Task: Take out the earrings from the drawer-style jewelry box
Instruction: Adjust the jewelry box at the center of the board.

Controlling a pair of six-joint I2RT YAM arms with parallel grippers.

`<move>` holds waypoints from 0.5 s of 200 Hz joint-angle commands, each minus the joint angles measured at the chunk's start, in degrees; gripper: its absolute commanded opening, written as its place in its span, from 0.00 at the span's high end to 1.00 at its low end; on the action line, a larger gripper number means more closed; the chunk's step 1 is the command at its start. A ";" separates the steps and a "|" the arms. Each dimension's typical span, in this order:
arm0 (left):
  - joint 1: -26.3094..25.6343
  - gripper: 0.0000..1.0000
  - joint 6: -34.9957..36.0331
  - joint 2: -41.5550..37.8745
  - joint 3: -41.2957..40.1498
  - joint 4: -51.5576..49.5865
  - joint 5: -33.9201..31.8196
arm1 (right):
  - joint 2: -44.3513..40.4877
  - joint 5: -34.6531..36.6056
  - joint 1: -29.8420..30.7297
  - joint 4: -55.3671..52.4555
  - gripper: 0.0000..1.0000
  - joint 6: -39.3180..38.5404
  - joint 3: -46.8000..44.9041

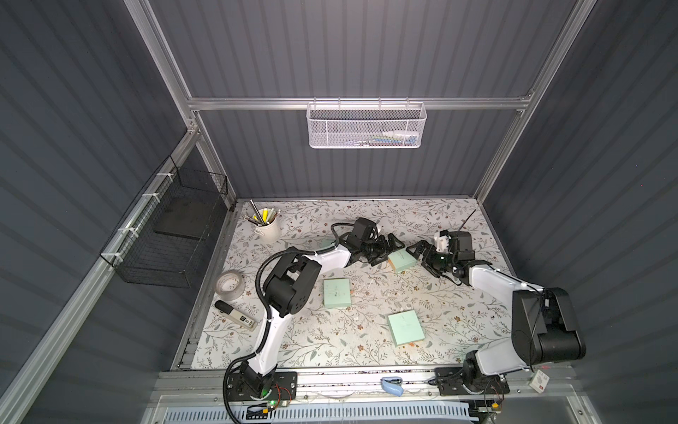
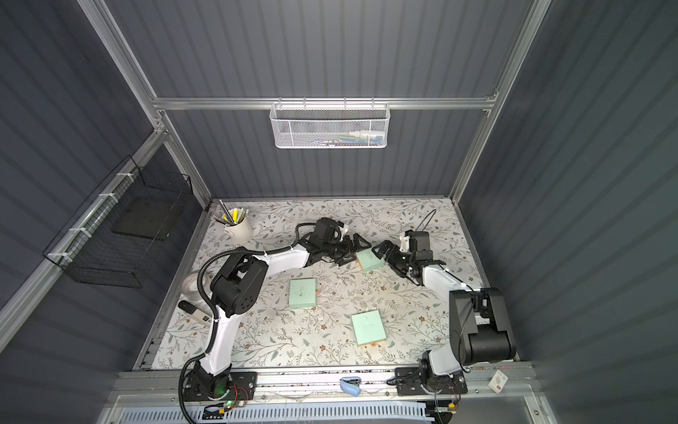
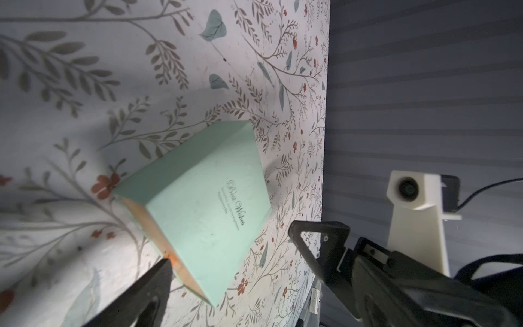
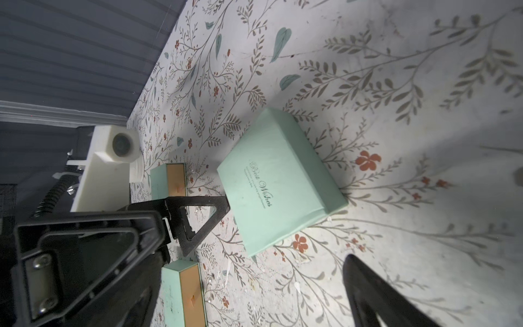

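Four mint-green drawer-style jewelry boxes lie on the floral table, all with drawers shut. One sits between my two grippers. My left gripper (image 1: 389,251) stands open at its left side. In the left wrist view one left finger (image 3: 154,280) has its tip right at the orange tab on the box's (image 3: 203,203) tan drawer front. My right gripper (image 1: 420,258) stands open at the box's right side, with one finger (image 4: 368,286) beside the box (image 4: 277,181). Tiny glinting specks, possibly earrings (image 4: 209,301), lie by another box's drawer front.
Two of the other boxes (image 1: 337,292) (image 1: 406,328) lie nearer the front, and one lies behind my left arm. A cup of pens (image 1: 267,227), a tape roll (image 1: 230,285) and a black device (image 1: 234,315) stand along the left edge. A black wire basket (image 1: 165,235) hangs on the left wall.
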 commanded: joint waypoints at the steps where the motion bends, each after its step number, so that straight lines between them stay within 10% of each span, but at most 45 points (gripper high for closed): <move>1: 0.39 0.01 1.34 -6.77 -5.55 -1.43 -1.79 | 0.82 1.31 1.64 -3.25 0.01 -3.00 3.85; 100: 0.22 0.51 -3.19 -3.76 -8.77 1.22 -2.28 | 11.92 -1.73 3.77 -4.84 0.31 -4.13 13.63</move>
